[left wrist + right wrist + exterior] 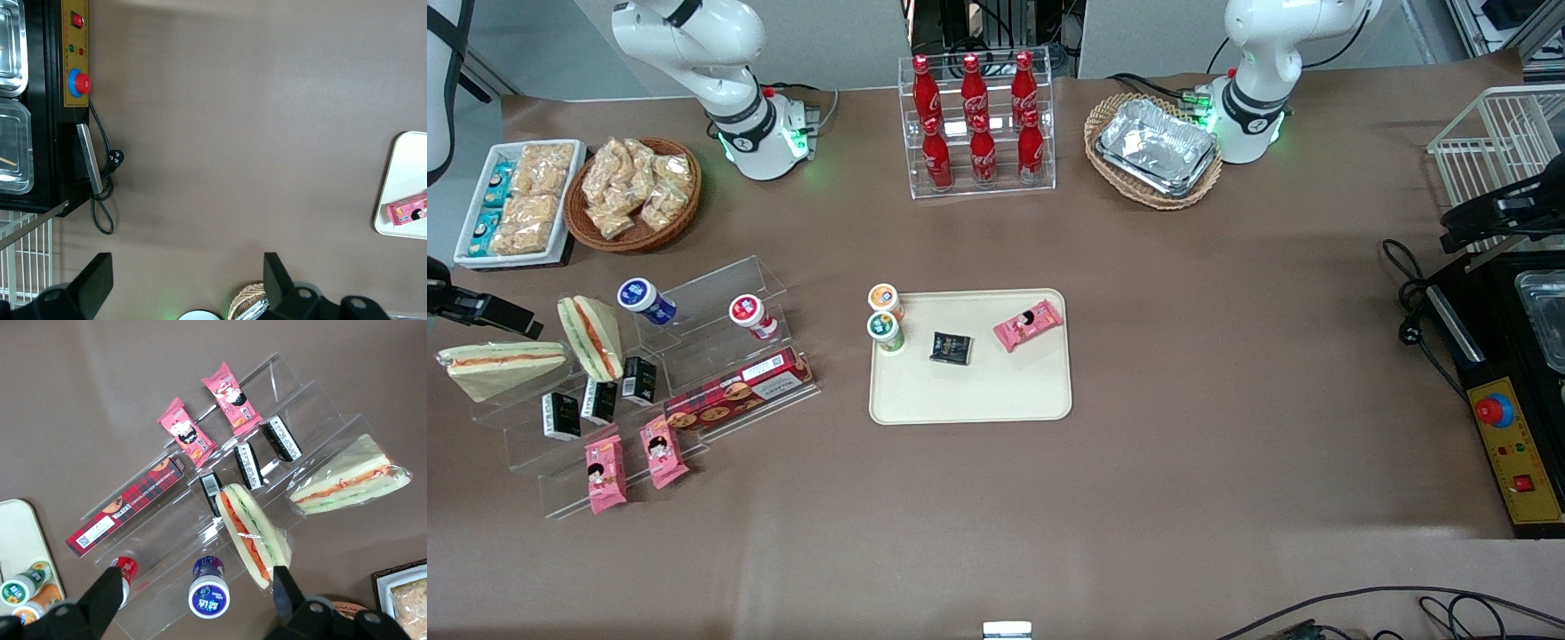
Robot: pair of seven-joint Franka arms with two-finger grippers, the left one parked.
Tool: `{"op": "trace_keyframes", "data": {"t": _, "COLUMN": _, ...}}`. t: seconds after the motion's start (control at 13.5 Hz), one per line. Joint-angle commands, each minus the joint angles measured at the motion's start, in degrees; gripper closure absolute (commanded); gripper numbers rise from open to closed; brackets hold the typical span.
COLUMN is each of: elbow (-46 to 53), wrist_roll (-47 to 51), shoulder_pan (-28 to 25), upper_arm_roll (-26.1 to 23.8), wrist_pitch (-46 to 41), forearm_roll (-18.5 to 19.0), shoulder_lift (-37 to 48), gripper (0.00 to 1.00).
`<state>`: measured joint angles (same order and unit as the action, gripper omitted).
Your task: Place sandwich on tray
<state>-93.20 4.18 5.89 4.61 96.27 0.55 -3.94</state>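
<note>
Your brown table (1227,400) carries the cream tray (978,391) at its middle, and the tray's near half is bare. Well apart from it, toward the working arm's end of the table, stands a clear stepped display stand (720,284).

The sandwich (503,364) lies flat on that stand at its outermost end, still in its clear wrap, with a thin orange-red stripe running through pale bread. Just beside it, on the tray's side, a second wedge with green layers (591,338) stands on edge. The sandwich is nowhere near the tray.

Your gripper (195,577) hovers above the stand, over the green-layered wedge and the two capped bottles. Its fingers (107,600) are spread wide, with nothing held between them.

A long red plaid biscuit box (738,391) rests on a lower step of the stand. The blue-capped bottle (645,300) and the red-capped bottle (751,316) sit on the stand's farthest step.

On the tray's far half you see a pink snack packet (1028,324), a black packet (951,348), a green-lidded cup (886,329) and an orange-lidded cup (884,298). The two cups touch at the tray's edge nearest the stand.
</note>
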Motion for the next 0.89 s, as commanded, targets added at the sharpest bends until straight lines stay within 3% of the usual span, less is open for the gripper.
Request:
{"op": "trace_keyframes", "data": {"t": 0.0, "elbow": 0.7, "wrist_roll": -0.6, "shoulder_pan": -1.7, "upper_arm_roll": 0.1, "wrist_pitch": 0.1, "forearm_roll": 0.4, "shoulder_lift": -0.8, "gripper": 0.0}}
{"op": "trace_keyframes", "data": {"t": 0.81, "elbow": 2.2, "wrist_roll": 1.2, "shoulder_pan": -0.1, "upper_arm_roll": 2.5, "wrist_pitch": 0.1, "forearm_roll": 1.8, "shoulder_lift": -1.5, "gripper": 0.0}}
